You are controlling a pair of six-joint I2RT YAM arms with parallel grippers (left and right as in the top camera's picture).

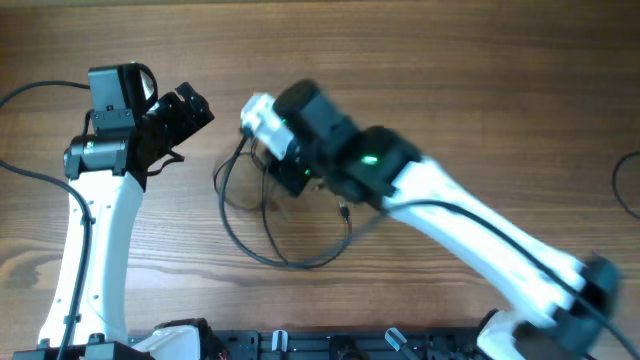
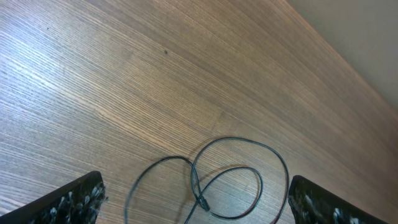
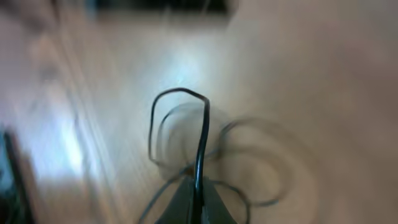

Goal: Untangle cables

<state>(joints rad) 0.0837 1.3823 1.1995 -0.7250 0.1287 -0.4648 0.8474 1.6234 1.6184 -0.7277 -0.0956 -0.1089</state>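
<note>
The cables (image 1: 270,225) are thin black cords in loose loops on the wooden table, centre of the overhead view. My right gripper (image 1: 290,180) is shut on a strand of the cables (image 3: 200,149) and holds it up off the table; the wrist view is blurred. My left gripper (image 1: 185,115) is open and empty, to the left of the loops. In the left wrist view the cable loops (image 2: 227,180) with a small plug end (image 2: 203,203) lie between the two open fingers (image 2: 196,205).
The wooden table (image 1: 450,80) fills all views. Thicker black arm wires run at the far left (image 1: 30,95) and far right (image 1: 625,185). The arm bases sit along the front edge (image 1: 300,345).
</note>
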